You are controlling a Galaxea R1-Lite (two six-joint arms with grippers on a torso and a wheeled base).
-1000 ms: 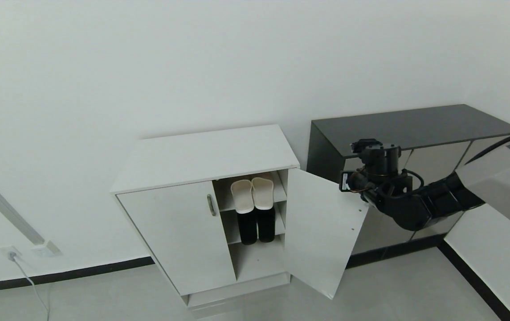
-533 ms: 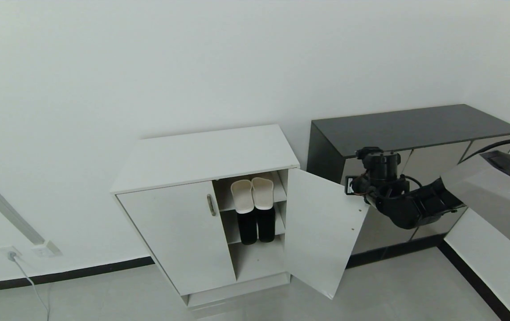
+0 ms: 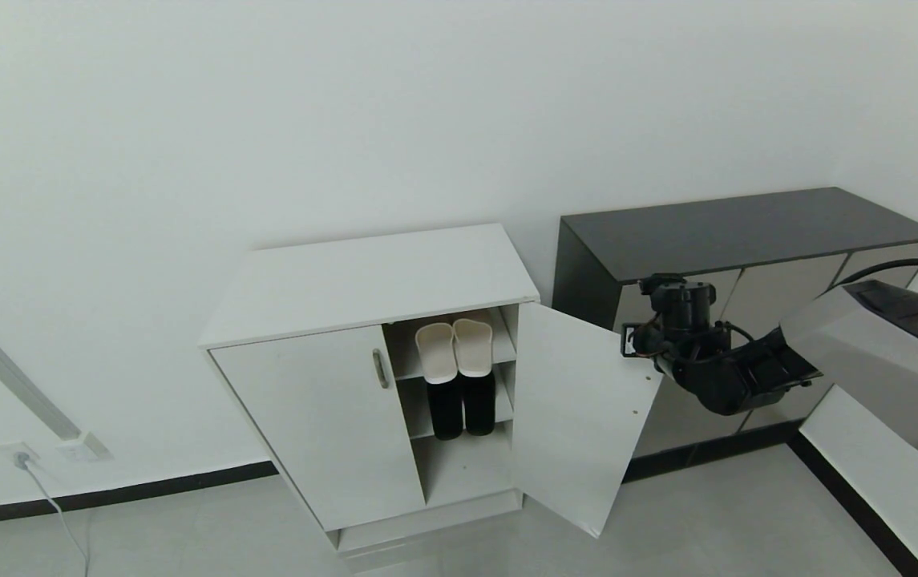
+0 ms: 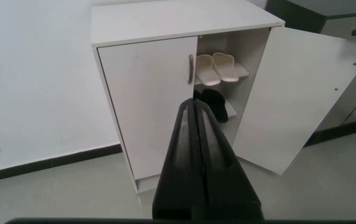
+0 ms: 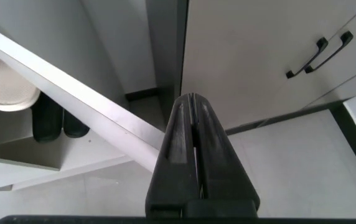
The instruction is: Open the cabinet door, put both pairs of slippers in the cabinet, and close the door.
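Observation:
The white cabinet [image 3: 370,280] has its left door [image 3: 322,425] closed and its right door [image 3: 579,409] swung open. White slippers [image 3: 456,349] lie on the top shelf, with black slippers [image 3: 461,409] on the shelf below. My right gripper [image 3: 632,340] is shut, holds nothing, and sits at the upper outer corner of the open door. In the right wrist view that gripper [image 5: 191,98] is just behind the door's top edge [image 5: 72,93]. My left gripper [image 4: 193,102] is shut and empty, some way in front of the cabinet, in line with the door handle [image 4: 190,67].
A dark sideboard [image 3: 747,224] with pale doors and black handles [image 5: 318,53] stands right of the cabinet, close behind the open door. A wall socket with a cable [image 3: 22,458] is at the far left. Bare grey floor [image 3: 707,529] lies in front.
The right arm has moved a little down and toward the open door's outer edge, with more of the forearm in view. The door and the slippers have not moved.

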